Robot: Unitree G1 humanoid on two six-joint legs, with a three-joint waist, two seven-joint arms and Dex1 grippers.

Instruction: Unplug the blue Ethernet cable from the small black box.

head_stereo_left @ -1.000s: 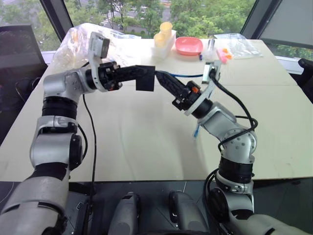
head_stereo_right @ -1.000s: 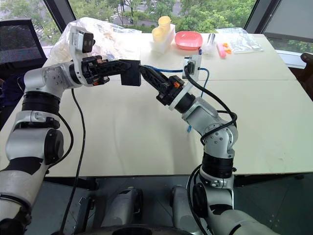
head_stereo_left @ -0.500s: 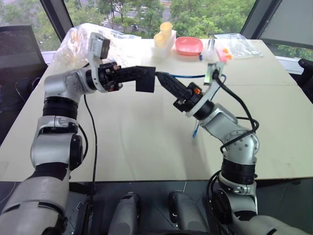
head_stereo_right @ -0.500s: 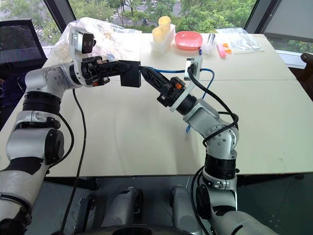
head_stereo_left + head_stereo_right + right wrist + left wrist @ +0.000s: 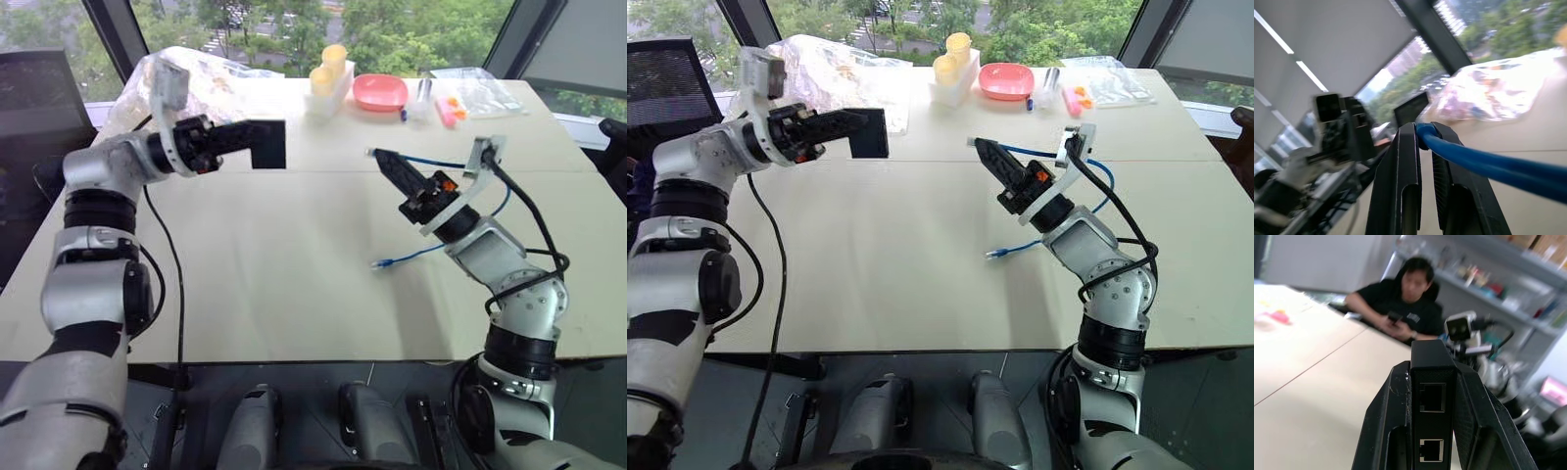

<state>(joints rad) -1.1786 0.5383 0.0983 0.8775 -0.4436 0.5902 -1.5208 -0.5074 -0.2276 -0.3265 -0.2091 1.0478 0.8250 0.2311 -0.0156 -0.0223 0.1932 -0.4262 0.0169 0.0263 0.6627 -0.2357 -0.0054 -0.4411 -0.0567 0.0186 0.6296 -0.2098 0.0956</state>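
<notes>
Fingers of the left gripper are clamping the small matte black rectangular box from both sides, so the box is sitting squarely between the jaws with its end face and two open square ports showing in the left wrist view. In the head views the left arm is holding that box up above the pale wooden table, toward the table's left side.

Well apart from it, the right gripper is pointing up and to the left over the middle of the table, its two black fingers pressed together on the thin bright-blue Ethernet cable. In the right wrist view the blue cord is entering the jaws right at the fingertips and is being pinched there; the plug at that end is sticking out just past the fingertips, as the head views show. From the grip the cable is running back past the right wrist, looping down, and ending in a small plug that is lying on the tabletop. The cable is not touching the box, and open air is separating the two grippers.

Behind them, near the far edge, a pink plastic dish is sitting beside a crumpled clear plastic bag.
</notes>
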